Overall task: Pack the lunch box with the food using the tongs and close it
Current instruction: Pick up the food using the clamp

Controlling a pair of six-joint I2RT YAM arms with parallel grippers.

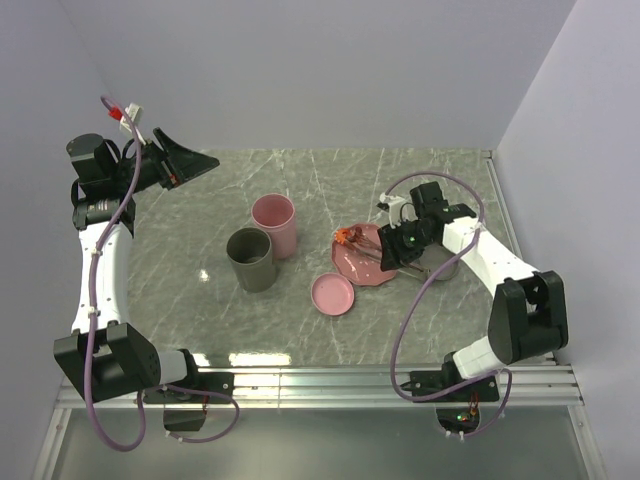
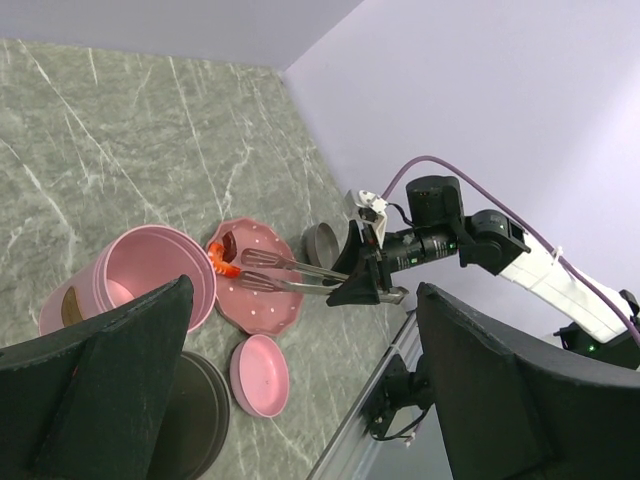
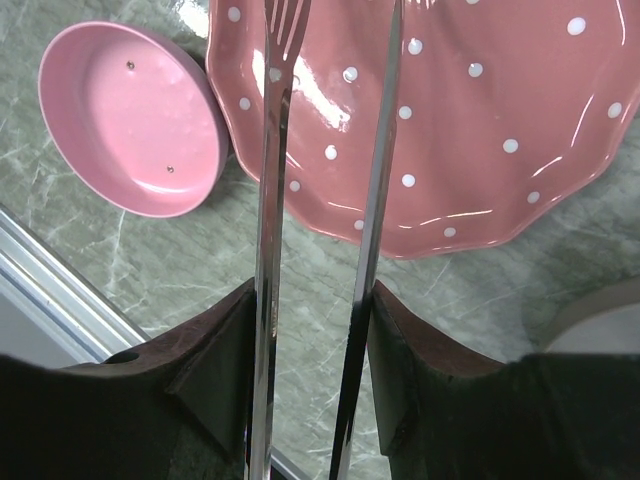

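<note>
One pair of tongs (image 3: 268, 200), its two arms pinched by the half-closed right end effector (image 3: 312, 365), reaches over one spotted plate (image 3: 480, 120) holding one shrimp (image 2: 222, 263). The left end effector (image 1: 182, 161) hangs wide open, empty.

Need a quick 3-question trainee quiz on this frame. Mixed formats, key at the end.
1. Multiple choice: the right gripper is
A) open and empty
B) shut on the tongs
C) out of every view
2. True or false: the left gripper is shut on a piece of food.
3. Fill in: the shrimp lies at the edge of the pink speckled ____.

Key:
1. B
2. False. Its jaws stand open and empty, raised at the far left.
3. plate
</note>
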